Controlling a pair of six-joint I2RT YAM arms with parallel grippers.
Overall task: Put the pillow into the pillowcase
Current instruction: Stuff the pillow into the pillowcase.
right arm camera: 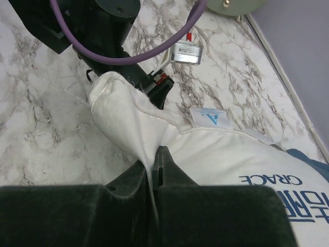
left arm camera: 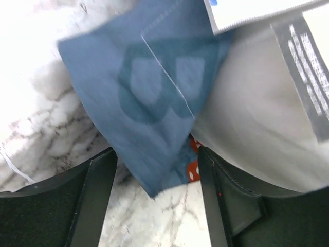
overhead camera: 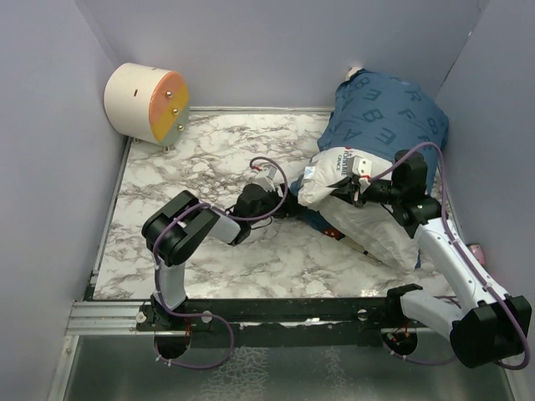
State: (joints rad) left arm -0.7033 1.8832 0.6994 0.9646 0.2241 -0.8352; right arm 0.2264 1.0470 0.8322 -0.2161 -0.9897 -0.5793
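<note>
Pinching the pillow (right arm camera: 226, 154) with our right hand (right arm camera: 154, 167), we are spreading our released left hand (left arm camera: 154, 200) around the pillowcase (left arm camera: 154, 103) edge, frame center.

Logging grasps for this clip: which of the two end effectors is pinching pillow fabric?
The right end effector, closed on a fold of the white pillow. The left end effector stands open around the blue pillowcase edge.

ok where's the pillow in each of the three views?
Top external: pillow right of centre, far end inside the pillowcase.
Left wrist: white bulk at right, beside blue fabric.
Right wrist: lower centre and right, corner pinched by right gripper.
Shared landmark: the printed label.
</note>
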